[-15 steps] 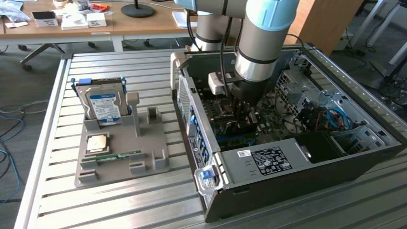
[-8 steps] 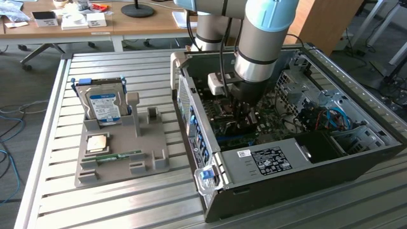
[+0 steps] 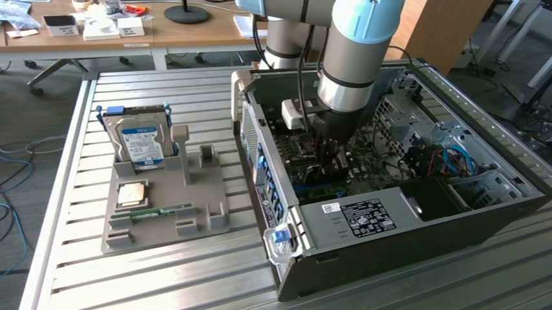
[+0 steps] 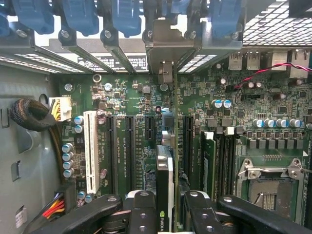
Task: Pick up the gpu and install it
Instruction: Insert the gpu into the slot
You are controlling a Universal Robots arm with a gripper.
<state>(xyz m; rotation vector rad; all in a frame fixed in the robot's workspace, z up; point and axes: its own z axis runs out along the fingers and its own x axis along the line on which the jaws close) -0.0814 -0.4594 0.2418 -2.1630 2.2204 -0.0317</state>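
Observation:
The gpu (image 4: 165,183) is seen edge-on in the wrist view, a thin dark card with a green logo near my fingers and its silvery end bracket (image 4: 165,46) up against the case's rear slot openings. My gripper (image 4: 168,214) is shut on the card, one black finger (image 4: 141,214) on each side. The card stands upright over the black expansion slots of the green motherboard (image 4: 126,102); whether it is seated I cannot tell. In the exterior view my gripper (image 3: 332,152) reaches down into the open computer case (image 3: 388,219), with the gpu (image 3: 335,166) under it.
A white slot (image 4: 90,151), a RAM stick (image 4: 208,161) and the CPU socket (image 4: 270,180) flank the card. On the slatted table, at the exterior view's left, a grey holder (image 3: 207,213) carries a hard drive (image 3: 142,142), a CPU (image 3: 132,194) and a green RAM stick (image 3: 164,211).

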